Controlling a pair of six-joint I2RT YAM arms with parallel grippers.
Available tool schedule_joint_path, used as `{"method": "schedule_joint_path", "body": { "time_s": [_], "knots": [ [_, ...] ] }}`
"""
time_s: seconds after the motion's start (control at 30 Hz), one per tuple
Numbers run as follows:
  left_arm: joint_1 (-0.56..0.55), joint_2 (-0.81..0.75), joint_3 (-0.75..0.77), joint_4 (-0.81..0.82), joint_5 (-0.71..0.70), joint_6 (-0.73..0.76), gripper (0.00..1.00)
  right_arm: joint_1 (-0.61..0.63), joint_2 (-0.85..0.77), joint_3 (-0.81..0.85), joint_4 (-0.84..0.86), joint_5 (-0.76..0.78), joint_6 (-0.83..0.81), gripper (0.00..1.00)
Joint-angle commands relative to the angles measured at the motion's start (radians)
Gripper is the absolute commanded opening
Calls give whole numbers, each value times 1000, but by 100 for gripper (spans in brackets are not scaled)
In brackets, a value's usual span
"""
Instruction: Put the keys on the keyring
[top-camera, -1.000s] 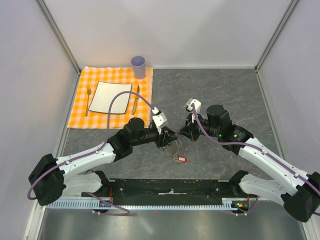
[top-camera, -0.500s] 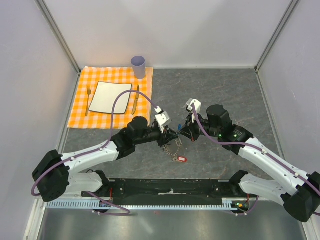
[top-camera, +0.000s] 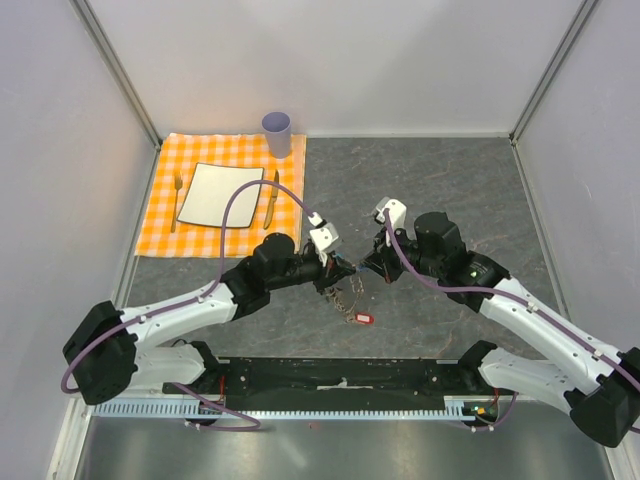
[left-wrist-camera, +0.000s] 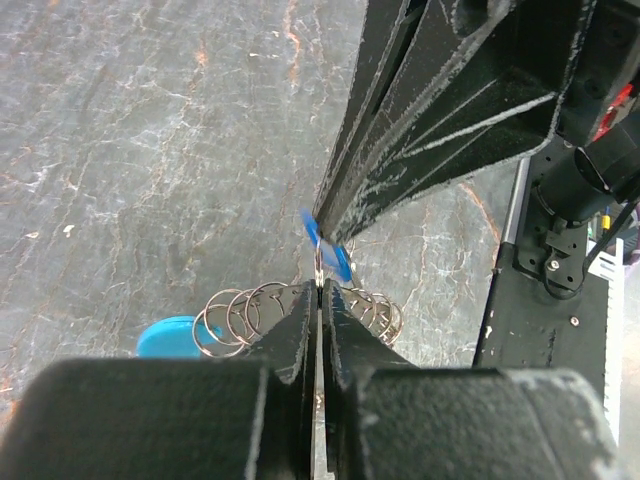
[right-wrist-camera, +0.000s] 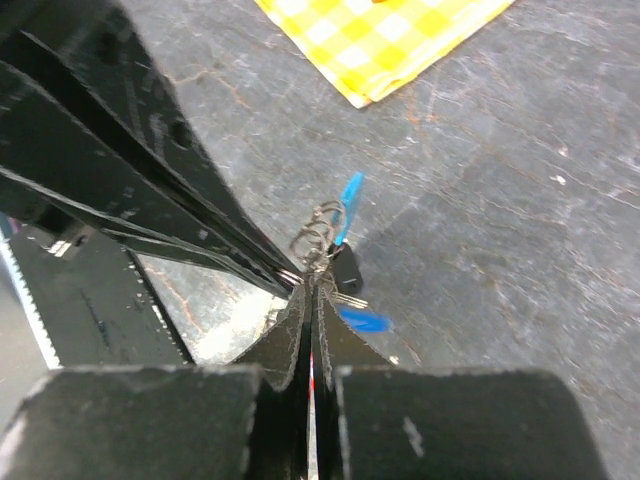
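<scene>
Nearest, the black base plate (top-camera: 340, 378) carrying both arms is seen along the near edge of the grey stone-patterned table (top-camera: 450, 190). Just beyond it, the red-tagged key (top-camera: 362, 318) is found at the near end of the keyring (top-camera: 347, 292). The chain of silver rings is stretched with its long axis running from that key away and slightly leftward, up to the spot where the two claws meet tip to tip. The left gripper (top-camera: 337, 268) is pressed together on a thin silver link of the chain. Loops are bunched on both sides of its fingers, and the cyan clasp (left-wrist-camera: 165, 335) is seen below and to the left of them in the left wrist view. The right gripper (top-camera: 364, 268) is likewise closed tight, its tips set against the same cluster of rings; whether anything is pinched between them cannot be told. One blue tag (left-wrist-camera: 330, 248) is seen right at the meeting point, tilted on edge, and a second blue tag (right-wrist-camera: 362, 320) just beside the right fingers. From above, the ring cluster is largely in view below the gripper tips. Well apart, at the far left, an orange checked placemat (top-camera: 160, 215) is laid with a white square plate (top-camera: 220, 195), a fork (top-camera: 178, 200) to its left and a knife (top-camera: 271, 200) to its right, and a lilac cup (top-camera: 277, 133) is stood at the mat's far right corner
</scene>
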Motion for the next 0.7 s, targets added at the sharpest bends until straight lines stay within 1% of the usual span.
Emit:
{"method": "schedule_joint_path", "body": {
  "time_s": [0.0,0.17,0.33,0.4,0.5,0.53,0.6,0.63,0.67],
  "knots": [
    [3,-65,-13,22,-56,22,2,-3,-22,34,-62,168,-23,0],
    [3,-106,-39,37,-79,28,2,-3,-10,31,-68,192,-9,0],
    [3,-120,-62,71,-76,32,2,-3,12,28,-66,150,-8,0],
    [3,-116,-63,83,-71,36,2,-3,12,23,-63,154,-5,1],
    [3,-104,-65,100,-73,45,2,-5,-16,17,-54,202,-8,12],
    [3,-99,-65,106,-76,47,2,-3,-28,14,-55,247,-9,24],
    [4,-61,-50,115,-92,56,2,-3,-41,6,-54,297,-3,32],
    [6,-42,-36,115,-96,64,2,-3,-53,0,-52,361,1,38],
    [7,-18,-21,115,-96,68,2,-3,-60,-15,-51,387,9,40]
  ]
}}
